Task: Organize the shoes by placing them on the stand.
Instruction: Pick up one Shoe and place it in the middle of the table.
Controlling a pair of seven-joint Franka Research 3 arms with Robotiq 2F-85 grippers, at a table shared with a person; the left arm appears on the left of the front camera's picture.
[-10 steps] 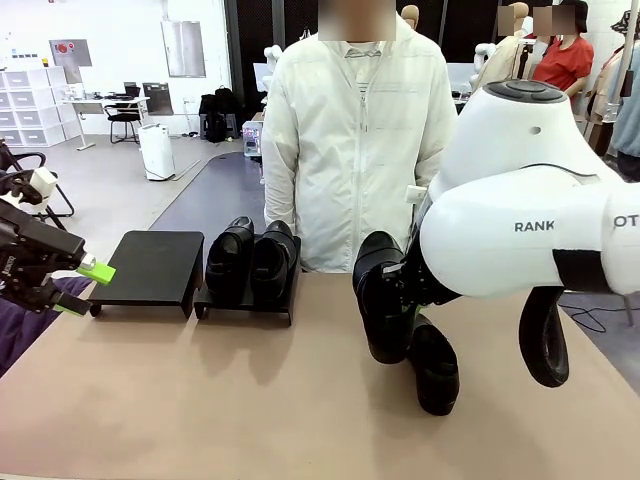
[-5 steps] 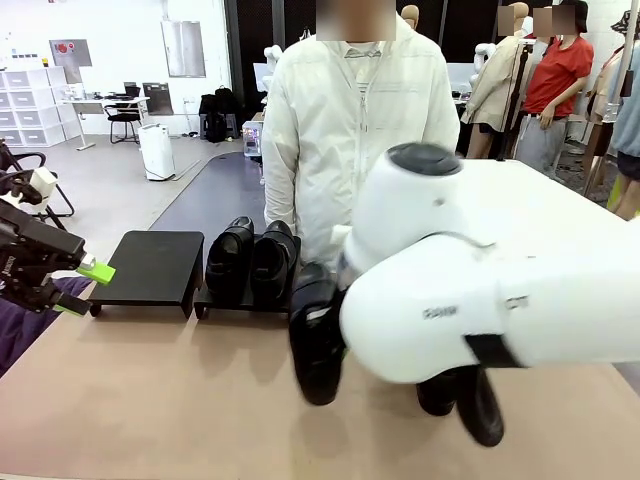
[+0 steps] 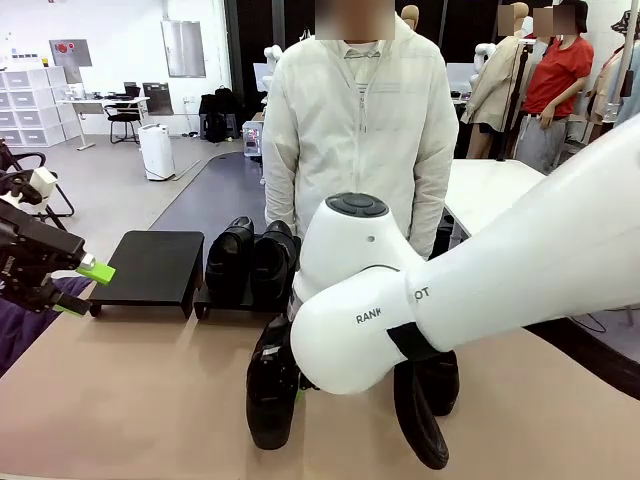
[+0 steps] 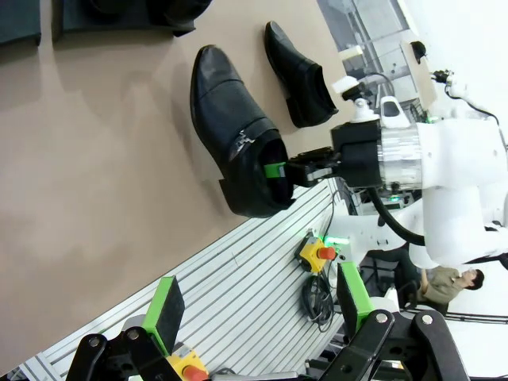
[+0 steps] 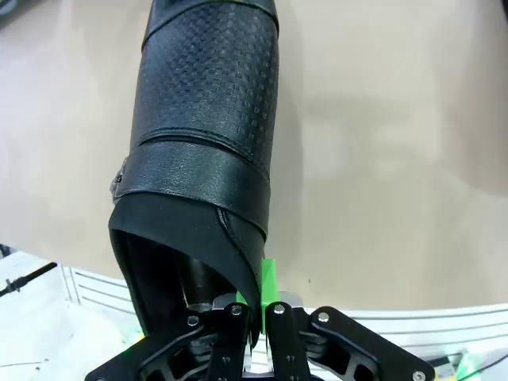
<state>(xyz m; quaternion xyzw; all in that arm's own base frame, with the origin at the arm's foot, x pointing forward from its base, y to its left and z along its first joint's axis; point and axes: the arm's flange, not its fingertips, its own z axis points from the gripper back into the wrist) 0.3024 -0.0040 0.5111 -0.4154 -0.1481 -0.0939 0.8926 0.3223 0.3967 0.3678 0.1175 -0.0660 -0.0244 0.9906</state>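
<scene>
Right gripper [image 5: 255, 308] clamped on the heel rim of one black shoe [image 3: 270, 385], low at the near-middle of the table [image 3: 120, 400].
Left gripper [image 3: 84, 289] hangs at the table's left edge, jaws wide apart. Two shoes [image 3: 250, 258] sit side by side on the right stand [image 3: 245, 303], touching; left stand [image 3: 150, 265] just beside it. Fourth shoe [image 3: 437, 385] lies on the table behind the right arm [image 3: 480, 290].
</scene>
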